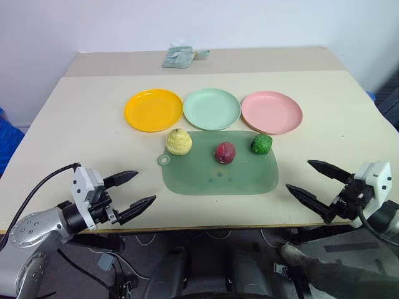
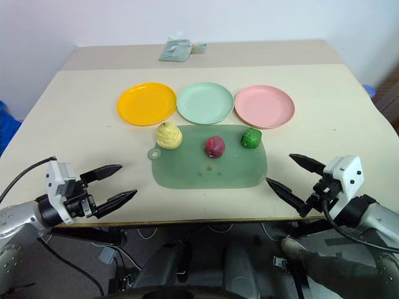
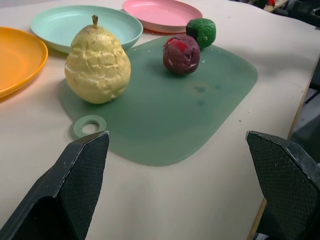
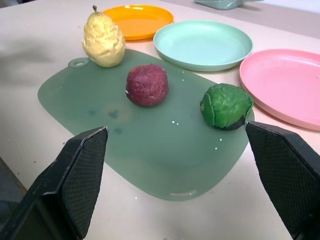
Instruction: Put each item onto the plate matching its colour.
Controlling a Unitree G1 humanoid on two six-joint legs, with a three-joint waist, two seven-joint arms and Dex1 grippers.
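Note:
Three toy fruits stand along the far edge of a dark green mat (image 1: pixel 218 174): a pale yellow pear (image 1: pixel 179 142) at the left, a dark red round one (image 1: pixel 225 152) in the middle, a bright green knobbly one (image 1: pixel 261 144) at the right. Behind the mat lie an orange-yellow plate (image 1: pixel 153 109), a mint green plate (image 1: pixel 212 108) and a pink plate (image 1: pixel 272 112), all bare. My left gripper (image 1: pixel 136 190) hovers open at the table's near left edge. My right gripper (image 1: pixel 307 179) hovers open at the near right, past the mat's corner. Both hold nothing.
A folded grey-green cloth (image 1: pixel 179 56) lies at the table's far edge. The table's front edge (image 1: pixel 206 228) runs just below both grippers. Bare tabletop spreads to the left and right of the plates.

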